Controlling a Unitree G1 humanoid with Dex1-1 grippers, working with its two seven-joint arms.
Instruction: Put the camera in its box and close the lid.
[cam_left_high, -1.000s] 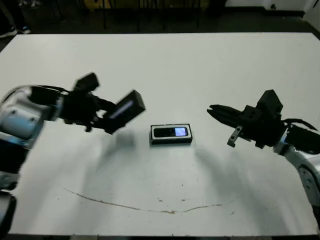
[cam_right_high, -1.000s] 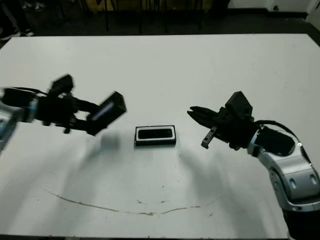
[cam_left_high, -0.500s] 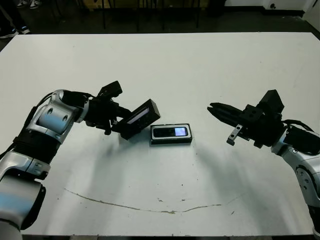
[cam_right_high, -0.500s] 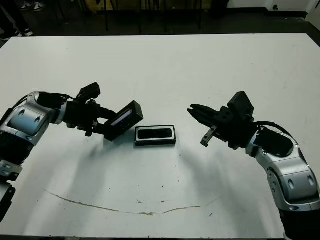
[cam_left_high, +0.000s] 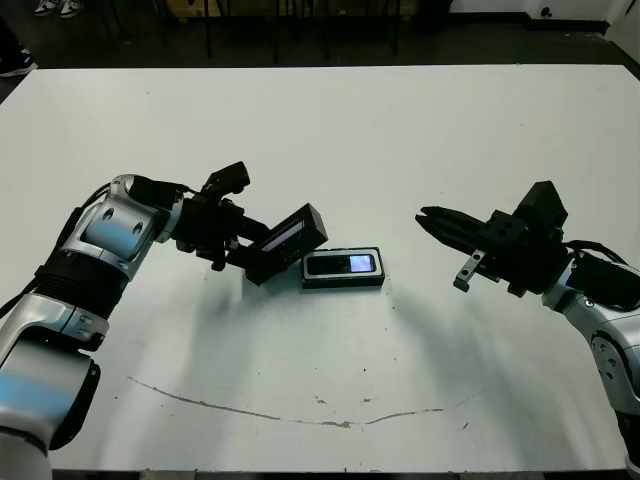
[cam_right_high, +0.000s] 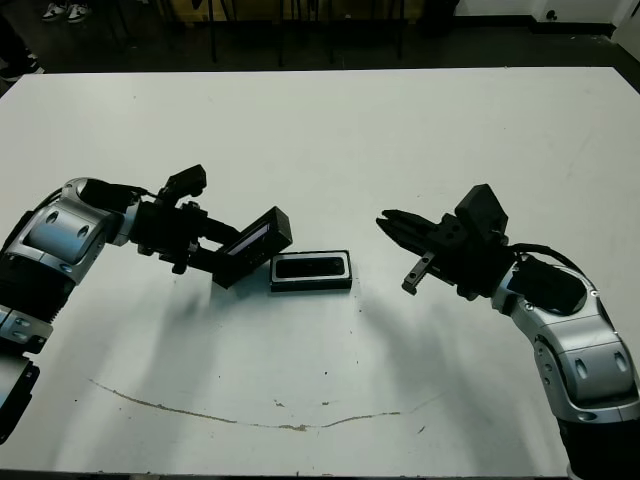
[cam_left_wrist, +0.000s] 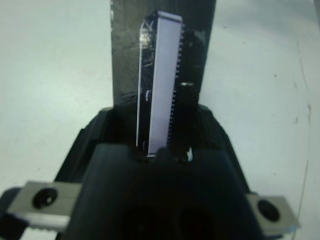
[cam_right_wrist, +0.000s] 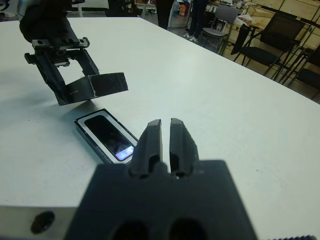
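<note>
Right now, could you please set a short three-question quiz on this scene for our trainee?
1. True or false: the camera already lies in the box.
2. Which tool holds the lid: A the left tool, B the right tool, C neither?
3. Fill in: the lid is tilted beside the box's ____ end, as the robot sees it.

Key: 1 true; 2 A; 3 left.

no legible text or labels
</note>
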